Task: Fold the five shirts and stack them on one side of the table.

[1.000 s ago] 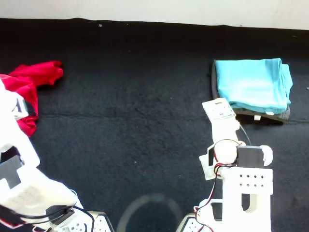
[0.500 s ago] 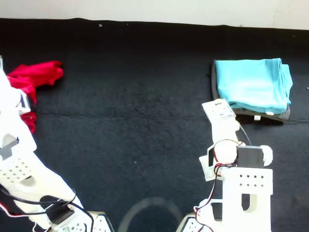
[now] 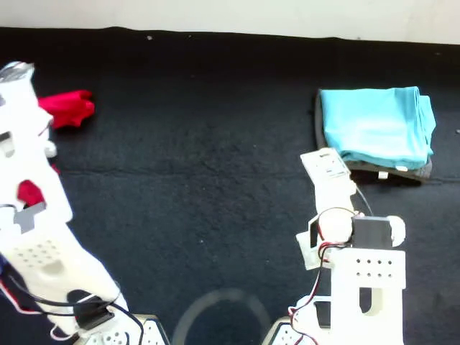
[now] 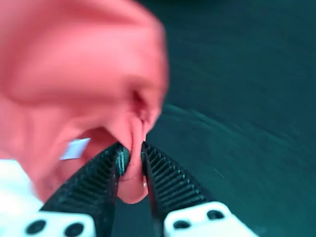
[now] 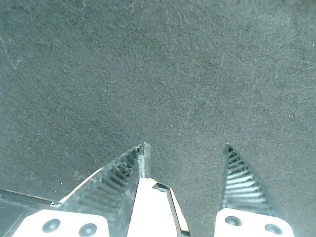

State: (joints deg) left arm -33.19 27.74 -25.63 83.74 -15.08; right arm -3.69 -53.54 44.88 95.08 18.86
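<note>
From above, a red shirt [image 3: 68,109] is bunched near the counter's [image 3: 201,144] left edge, beside the left arm [image 3: 43,259]. A folded turquoise shirt [image 3: 377,126] rests on a grey shirt [image 3: 425,171] near the far right corner. At the left wrist, the left gripper [image 4: 132,158] pinches a fold of the red shirt. At the right wrist, the right gripper [image 5: 185,158] hangs spread above the black counter.

Bench [image 3: 215,108] covered w/ a black felt-like cloth [image 5: 197,74], matte and fuzzy up close. Pale strip [image 3: 251,16] runs along its far edge (wall or backboard, can't tell). Faint crease [image 3: 180,171] crosses the cloth; dim ring mark [image 3: 223,305] nr the front edge.
</note>
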